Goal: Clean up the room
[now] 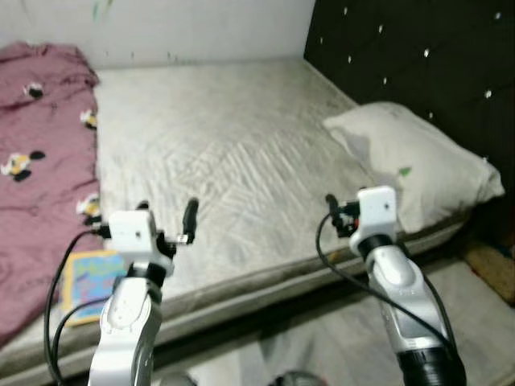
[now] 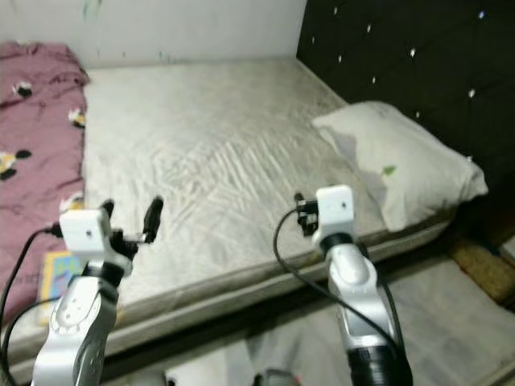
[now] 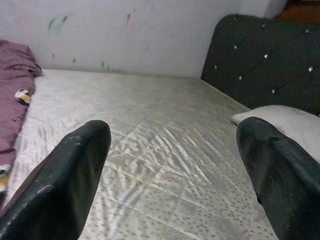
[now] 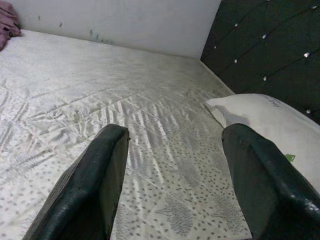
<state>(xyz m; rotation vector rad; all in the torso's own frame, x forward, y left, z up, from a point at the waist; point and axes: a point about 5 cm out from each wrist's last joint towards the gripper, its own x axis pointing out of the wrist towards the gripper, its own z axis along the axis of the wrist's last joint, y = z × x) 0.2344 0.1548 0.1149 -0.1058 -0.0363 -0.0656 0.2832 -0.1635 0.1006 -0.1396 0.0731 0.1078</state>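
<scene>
1. The pillow (image 1: 410, 157) lies at the head of the bed (image 1: 233, 153), next to the dark headboard (image 1: 418, 56). The pink blanket (image 1: 40, 161) is bunched up on the robot's left side. A bright book (image 1: 88, 281) lies by the near edge, just beside the blanket.
2. The left gripper (image 1: 165, 221) hangs over the near edge, close to the book. Its fingers (image 3: 65, 185) are spread wide and hold nothing.
3. The right gripper (image 4: 175, 185) is also wide open and empty. It is near the pillow but not touching.
4. I think the robot is picking what to tidy first. It should reach slowly and grab just one thing.
</scene>
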